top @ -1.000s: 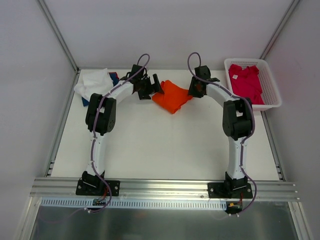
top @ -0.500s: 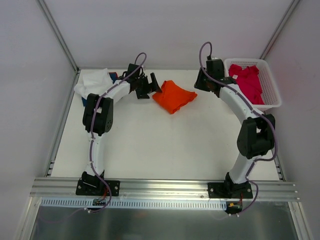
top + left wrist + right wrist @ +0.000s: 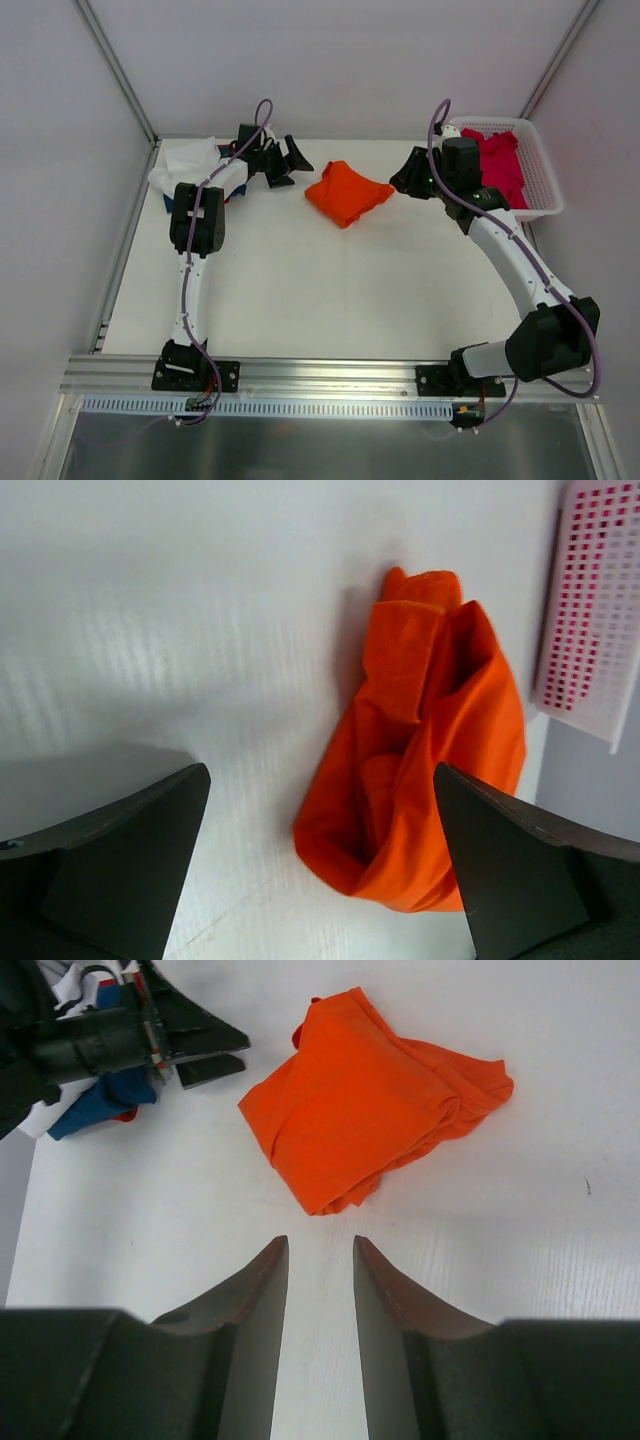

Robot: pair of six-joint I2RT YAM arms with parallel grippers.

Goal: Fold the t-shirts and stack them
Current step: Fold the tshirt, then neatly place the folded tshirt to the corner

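A crumpled bright orange t-shirt (image 3: 347, 193) (image 3: 370, 1100) (image 3: 430, 750) lies loose on the white table at the back middle. My left gripper (image 3: 292, 167) (image 3: 320, 770) stands wide open just left of it, holding nothing. To the shirt's right, my right gripper (image 3: 405, 180) (image 3: 320, 1242) is open too, with only bare table between its fingers. A white t-shirt (image 3: 185, 165) rests on a navy blue one (image 3: 110, 1095) at the back left. A crimson-pink t-shirt (image 3: 497, 160) fills the basket.
The white mesh basket (image 3: 548, 195) (image 3: 600, 610) stands at the back right corner. Grey walls and aluminium rails close in the table on the left, right and back. The left arm's elbow hangs over the white and blue pile.
Both grippers have drawn away from the orange t-shirt: the left one back to the left, the right arm swinging out to the right. The shirt now lies free on the table.
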